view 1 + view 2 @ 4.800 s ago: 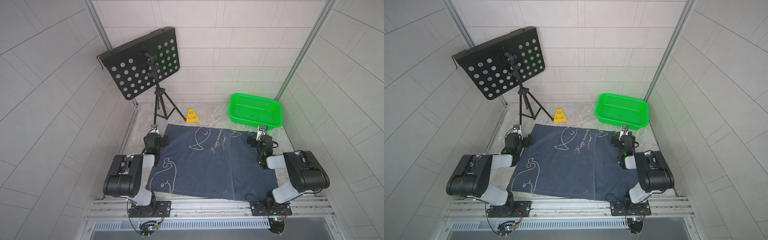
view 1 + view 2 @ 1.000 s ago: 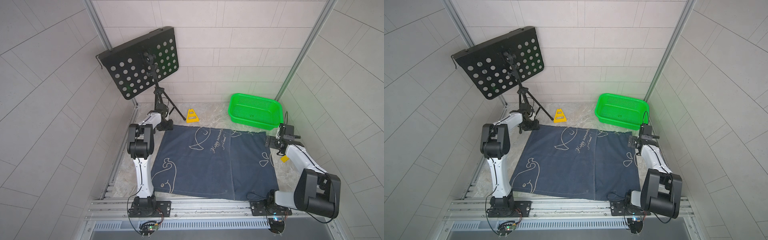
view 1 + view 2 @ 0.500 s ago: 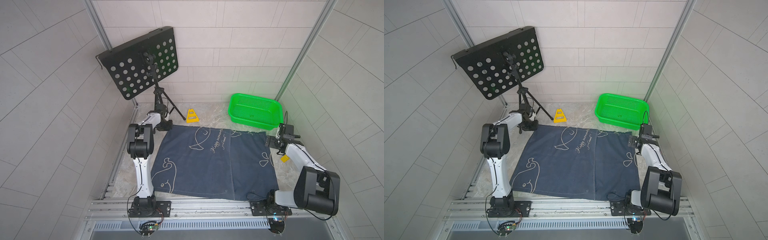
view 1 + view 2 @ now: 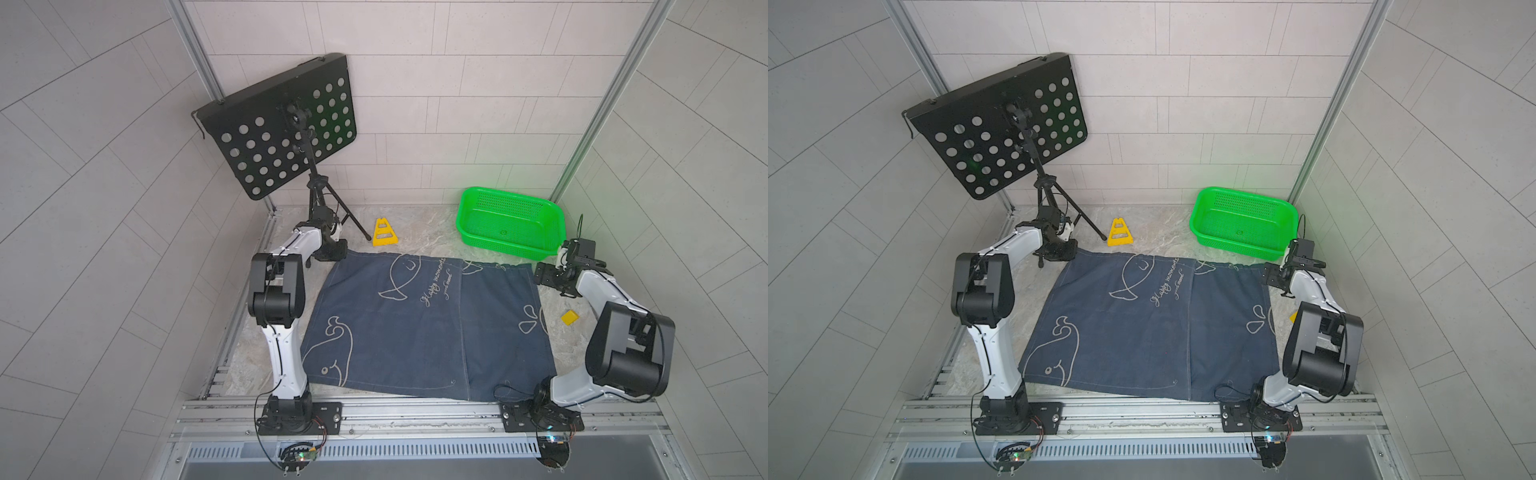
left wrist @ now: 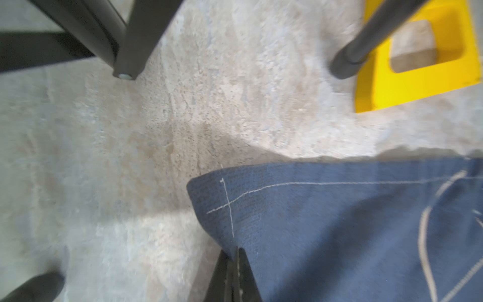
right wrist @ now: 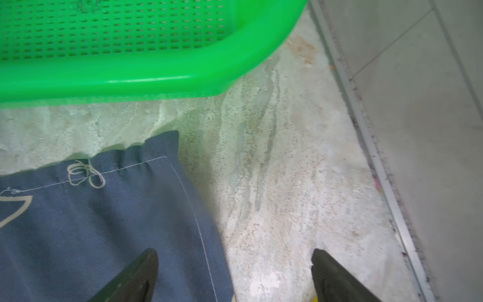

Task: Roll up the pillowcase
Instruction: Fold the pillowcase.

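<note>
**Far corner of the pillowcase pinched on the left, straddled on the right**

Nearest the camera head, the metal rail (image 4: 415, 411) carries both arm bases; just beyond it begins the pillowcase (image 4: 415, 328), dark navy with pale whale outlines and cursive script, lying unrolled and nearly flat on the mottled table (image 4: 419, 224); its near edge lies almost against the rail and its far edge reaches close to the green basket (image 4: 511, 220). A small yellow piece (image 4: 569, 318) lies on the bare table just off the cloth's right edge.

Both arms reach out to the cloth's far corners. In the left wrist view, the left fingers (image 5: 230, 274) are pressed together on the cloth's edge just short of the far left corner, pinching the pillowcase; the corner, with its crossed light stitching, stands a little clear of the table (a shadow shows beneath it). In the right wrist view, the right fingers (image 6: 136, 274) are spread wide at the far right corner; one fingertip is over the cloth, the other over bare table, with the stitched side edge between them; whether either tip touches down cannot be told. The cloth is gathered into small puckers along its far hem there.

Farther back, a yellow triangular block (image 4: 385, 235) lies on the table beside a foot of the black music stand (image 4: 286, 124), whose perforated desk leans toward the tiled wall; the basket sits in the far right corner.
</note>
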### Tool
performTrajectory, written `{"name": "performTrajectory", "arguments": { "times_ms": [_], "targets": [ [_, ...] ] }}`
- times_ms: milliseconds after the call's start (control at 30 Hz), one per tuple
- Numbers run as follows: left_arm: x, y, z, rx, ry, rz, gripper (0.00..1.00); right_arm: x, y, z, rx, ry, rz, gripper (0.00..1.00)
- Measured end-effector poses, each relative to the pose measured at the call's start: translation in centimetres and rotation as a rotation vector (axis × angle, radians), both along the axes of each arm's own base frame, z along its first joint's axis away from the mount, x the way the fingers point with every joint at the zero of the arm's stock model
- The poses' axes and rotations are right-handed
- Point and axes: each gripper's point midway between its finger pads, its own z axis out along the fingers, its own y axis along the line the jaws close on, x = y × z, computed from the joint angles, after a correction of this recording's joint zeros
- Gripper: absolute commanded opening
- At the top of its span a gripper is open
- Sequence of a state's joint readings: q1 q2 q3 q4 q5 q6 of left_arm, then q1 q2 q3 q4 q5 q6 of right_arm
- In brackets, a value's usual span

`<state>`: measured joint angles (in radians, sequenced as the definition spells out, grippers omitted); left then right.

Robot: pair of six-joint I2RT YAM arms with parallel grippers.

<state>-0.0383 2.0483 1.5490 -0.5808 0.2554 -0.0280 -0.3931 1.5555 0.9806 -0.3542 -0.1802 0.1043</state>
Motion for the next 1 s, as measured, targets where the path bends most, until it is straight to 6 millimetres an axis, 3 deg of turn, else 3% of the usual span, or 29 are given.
{"name": "performTrajectory", "arguments": {
  "times_ms": [200,667,833,900,1000],
  "targets": [
    [-0.4,-0.2,1.8,-0.007,-0.042,-0.006,0.0,1.7,1.4,-2.0,0.115,0.01,0.051,0.88],
    [-0.8,-0.4,1.2,-0.013,-0.03,-0.01,0.0,6.2,2.6,-3.1,0.193,-0.049,0.13,0.75],
    [-1.0,-0.4,0.9,-0.013,-0.023,-0.012,0.0,6.7,3.1,-4.0,0.222,-0.045,0.132,0.7],
    [-1.1,-0.4,0.7,-0.013,-0.019,-0.012,0.0,6.8,3.3,-4.3,0.228,-0.045,0.135,0.66],
    [-1.2,-0.4,0.7,-0.013,-0.017,-0.012,0.0,7.2,3.6,-4.4,0.237,-0.057,0.144,0.51]
  ]
}}
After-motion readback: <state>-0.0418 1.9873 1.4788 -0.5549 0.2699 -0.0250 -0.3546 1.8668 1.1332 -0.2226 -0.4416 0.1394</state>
